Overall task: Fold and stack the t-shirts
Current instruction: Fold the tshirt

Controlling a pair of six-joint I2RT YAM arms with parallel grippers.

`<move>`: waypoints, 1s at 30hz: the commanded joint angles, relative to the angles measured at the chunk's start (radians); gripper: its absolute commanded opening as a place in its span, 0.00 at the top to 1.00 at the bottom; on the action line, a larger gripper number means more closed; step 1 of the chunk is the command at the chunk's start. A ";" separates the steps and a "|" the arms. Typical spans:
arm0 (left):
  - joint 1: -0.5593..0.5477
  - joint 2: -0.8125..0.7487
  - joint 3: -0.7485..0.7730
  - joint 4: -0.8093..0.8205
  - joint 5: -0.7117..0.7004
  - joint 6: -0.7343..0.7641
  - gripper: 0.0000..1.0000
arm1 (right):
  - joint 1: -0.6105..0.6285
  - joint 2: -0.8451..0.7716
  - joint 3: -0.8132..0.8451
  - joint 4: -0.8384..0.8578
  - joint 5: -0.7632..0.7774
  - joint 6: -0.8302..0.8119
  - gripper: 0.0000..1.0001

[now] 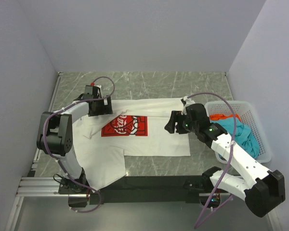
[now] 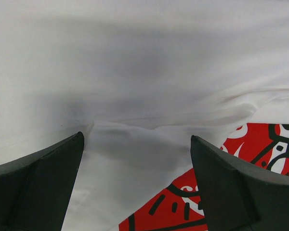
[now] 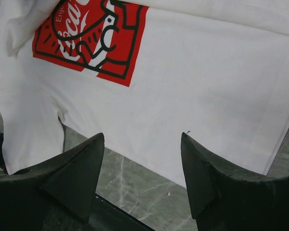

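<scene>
A grey-green, marble-patterned flat tabletop (image 1: 202, 86) carries a white cloth short-sleeved t-shirt (image 1: 154, 139), spread out flat across its middle with a red square Coca-Cola print (image 1: 125, 126) facing up. The shirt's far edge is folded over toward that print, and its near-left part reaches down to the table's near edge. Just right of the shirt, with a narrow strip of bare marble between them, a white plastic mesh rectangular basket (image 1: 263, 137) stands on the tabletop, and more bare marble shows beyond the shirt's far edge and in front of its right half.
</scene>
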 commanded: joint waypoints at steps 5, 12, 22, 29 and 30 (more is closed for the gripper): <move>-0.010 0.038 0.050 0.024 0.029 0.018 0.10 | 0.005 -0.068 -0.037 0.022 -0.014 -0.021 0.28; -0.058 -0.023 0.010 -0.016 0.005 0.004 0.58 | 0.005 -0.085 -0.039 0.019 0.001 -0.014 0.29; -0.092 -0.158 -0.056 -0.073 0.006 -0.089 0.91 | 0.005 -0.102 -0.044 0.010 0.003 -0.009 0.28; -0.153 -0.266 -0.179 -0.097 0.026 -0.214 0.95 | 0.005 -0.122 -0.050 0.010 -0.005 0.000 0.29; -0.170 -0.278 -0.191 -0.096 0.023 -0.230 0.95 | 0.005 -0.127 -0.053 0.010 -0.005 0.000 0.29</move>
